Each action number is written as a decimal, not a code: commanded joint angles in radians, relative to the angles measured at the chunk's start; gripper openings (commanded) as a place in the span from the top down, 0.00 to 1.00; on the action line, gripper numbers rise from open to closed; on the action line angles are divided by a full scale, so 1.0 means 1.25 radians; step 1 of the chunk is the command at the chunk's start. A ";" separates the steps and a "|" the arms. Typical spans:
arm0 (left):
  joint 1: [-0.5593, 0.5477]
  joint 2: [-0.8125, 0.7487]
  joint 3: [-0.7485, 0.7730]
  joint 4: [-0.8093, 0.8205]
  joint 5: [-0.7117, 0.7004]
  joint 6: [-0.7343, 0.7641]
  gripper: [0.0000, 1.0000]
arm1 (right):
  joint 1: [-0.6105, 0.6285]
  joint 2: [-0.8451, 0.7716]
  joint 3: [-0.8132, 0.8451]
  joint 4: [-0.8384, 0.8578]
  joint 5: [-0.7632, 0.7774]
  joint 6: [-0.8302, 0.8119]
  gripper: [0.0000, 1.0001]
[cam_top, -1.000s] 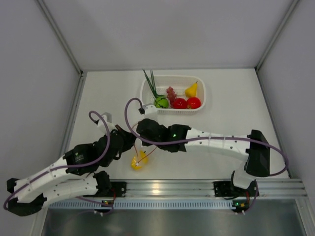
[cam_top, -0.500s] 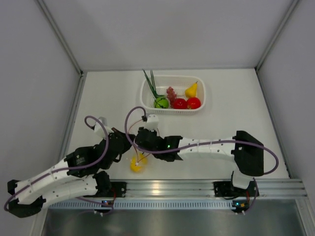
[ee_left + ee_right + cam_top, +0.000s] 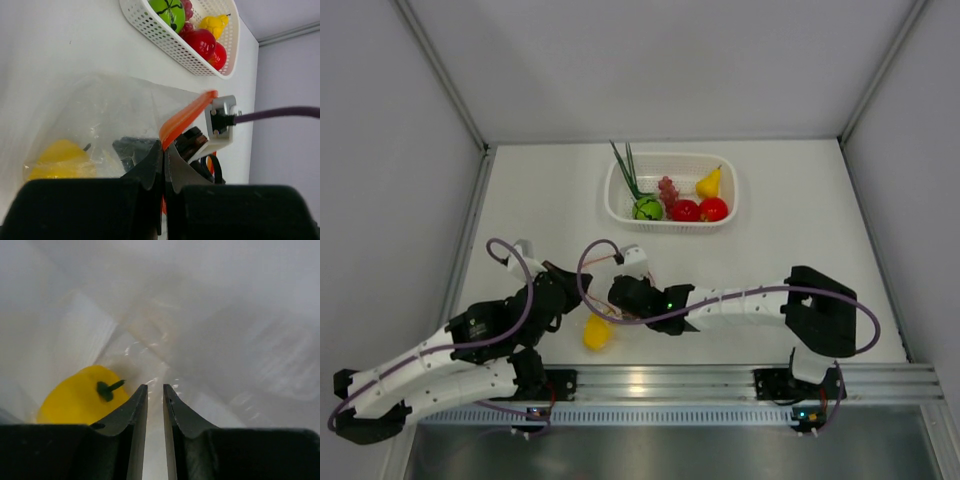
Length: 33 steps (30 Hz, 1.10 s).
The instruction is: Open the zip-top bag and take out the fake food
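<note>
Top view: bag (image 3: 601,325) sits near the front edge of the table (image 3: 790,220), between the left gripper (image 3: 570,292) and the right gripper (image 3: 610,310); the plastic barely shows here, only the yellow fruit (image 3: 598,334) inside it; whether either gripper is closed cannot be read from this view.

Left wrist view: left gripper (image 3: 164,150) is clenched on the orange zip strip (image 3: 187,116); the clear bag (image 3: 110,110) spreads beyond the fingers; the right gripper's dark body shows through the plastic, inside the bag.

Right wrist view: right gripper (image 3: 155,390) is surrounded by crinkled film; fingers a sliver apart, nothing seen between them; yellow fruit (image 3: 75,402), dark stem up, lies just left of the fingertips.

Containers: bag holds one yellow fruit; white basket (image 3: 672,157) at the far side, well apart from the bag, holds a green ball (image 3: 648,208), two red fruits (image 3: 685,210), a yellow pear (image 3: 708,183), grapes (image 3: 668,188); green stalks (image 3: 625,165) poke over its left rim.

Orientation: the zip edge is lifted at the left gripper; the fruit end rests toward the table's near edge; in the left wrist view the strip runs from the fingertips up and to the right.
</note>
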 commanded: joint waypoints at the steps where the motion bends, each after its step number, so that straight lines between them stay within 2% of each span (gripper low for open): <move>1: -0.004 0.002 0.044 0.042 0.021 0.060 1.00 | -0.053 -0.036 0.014 -0.128 0.082 -0.009 0.81; 5: -0.004 0.012 0.070 0.069 0.069 0.117 1.00 | -0.091 -0.029 0.081 -0.319 0.276 -0.008 0.83; 9: -0.004 0.021 0.091 0.087 0.102 0.169 1.00 | -0.129 -0.064 0.111 -0.376 0.397 -0.054 0.84; 13: -0.004 0.032 0.096 0.107 0.118 0.221 1.00 | -0.137 -0.119 0.123 -0.351 0.482 -0.134 0.83; 15: -0.004 0.037 0.081 0.140 0.125 0.260 1.00 | -0.134 -0.165 0.094 -0.267 0.474 -0.211 0.83; 17: -0.004 0.046 0.062 0.155 0.127 0.280 1.00 | -0.131 -0.212 0.060 -0.207 0.410 -0.261 0.82; 19: -0.004 0.067 0.027 0.181 0.129 0.276 1.00 | -0.129 -0.234 0.010 -0.162 0.355 -0.266 0.82; 20: -0.004 0.072 0.014 0.193 0.138 0.271 1.00 | -0.129 -0.248 -0.004 -0.159 0.304 -0.256 0.80; 25: -0.006 0.108 -0.066 0.246 0.153 0.218 1.00 | -0.119 -0.227 -0.035 -0.228 0.197 -0.155 0.72; 32: -0.071 0.126 -0.072 0.257 0.090 0.188 1.00 | -0.116 -0.194 -0.075 -0.275 0.150 0.001 0.49; 33: -0.086 0.131 -0.069 0.257 0.087 0.188 1.00 | -0.116 -0.191 -0.079 -0.280 0.150 0.013 0.40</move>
